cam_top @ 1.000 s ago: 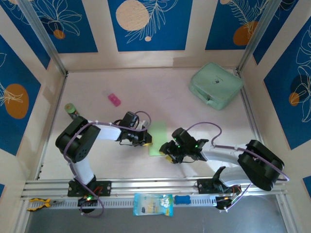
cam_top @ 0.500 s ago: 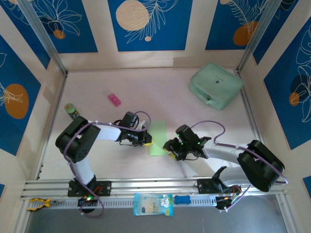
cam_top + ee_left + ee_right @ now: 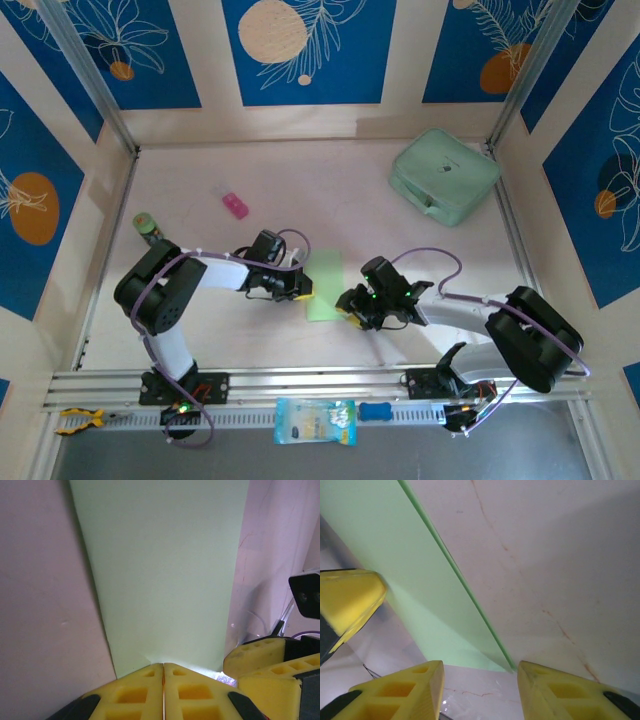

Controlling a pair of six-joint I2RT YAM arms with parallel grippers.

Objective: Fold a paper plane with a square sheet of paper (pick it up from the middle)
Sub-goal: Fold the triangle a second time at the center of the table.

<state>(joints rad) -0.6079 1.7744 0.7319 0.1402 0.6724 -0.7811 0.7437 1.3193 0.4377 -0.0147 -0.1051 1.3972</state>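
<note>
Since a moment ago the right gripper has nudged a little. Its jaws stand partly apart around the green paper's near right corner. The left gripper pinches the paper's left edge tight. It lies on the desk, well apart from the mint case.

On my feed: paper pale green, case mint, finger pads yellow, walls blue with white leaves and orange circles.
</note>
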